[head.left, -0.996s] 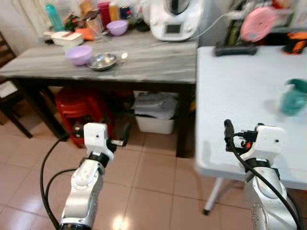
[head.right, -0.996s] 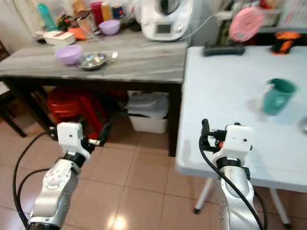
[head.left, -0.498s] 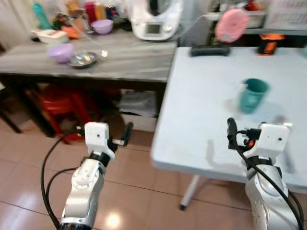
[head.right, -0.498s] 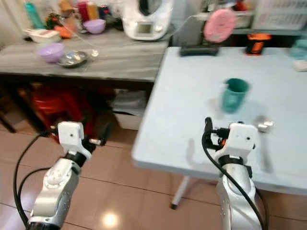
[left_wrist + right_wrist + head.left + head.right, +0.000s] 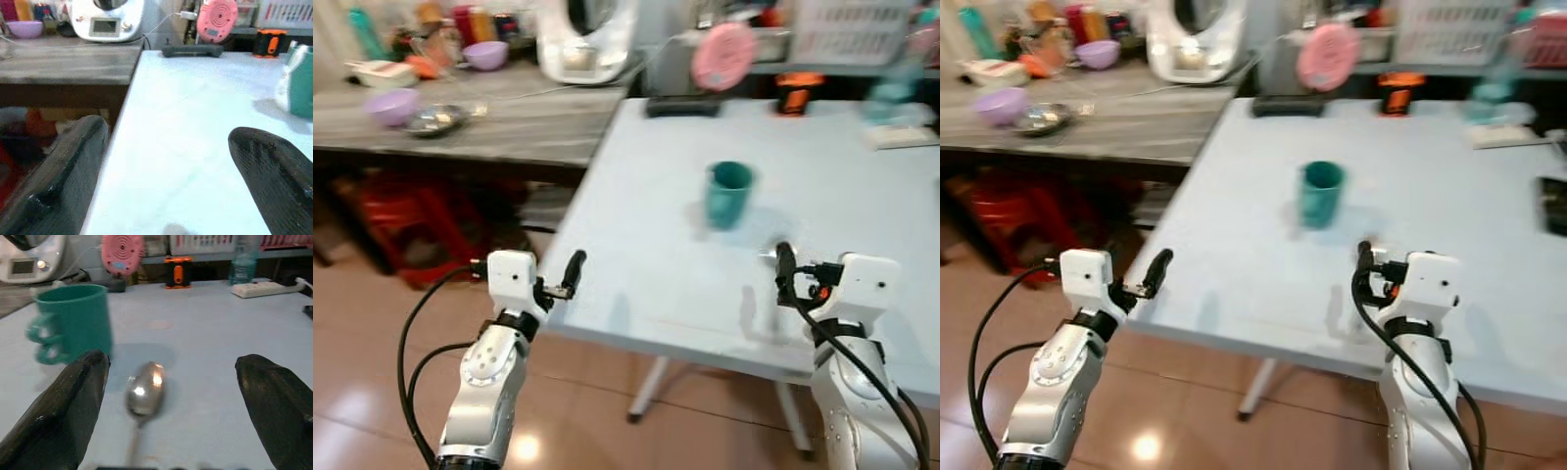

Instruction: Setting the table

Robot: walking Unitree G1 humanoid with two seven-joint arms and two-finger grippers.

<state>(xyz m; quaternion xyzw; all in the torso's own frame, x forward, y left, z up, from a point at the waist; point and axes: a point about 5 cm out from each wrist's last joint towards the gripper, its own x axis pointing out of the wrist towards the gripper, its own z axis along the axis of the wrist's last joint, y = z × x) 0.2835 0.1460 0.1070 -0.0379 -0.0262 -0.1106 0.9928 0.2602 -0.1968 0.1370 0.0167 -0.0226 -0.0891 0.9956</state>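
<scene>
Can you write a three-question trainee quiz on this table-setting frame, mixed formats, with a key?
1. True or false: the green mug stands upright on the white table.
2. Which thing lies between the open fingers of the right gripper in the right wrist view? A) a fork B) the metal spoon C) a plate
3. Fill in: the left gripper, fingers open, hangs at the table's near ____ corner.

Key:
1. True.
2. B; the spoon lies flat on the table beside the mug.
3. Left.
</scene>
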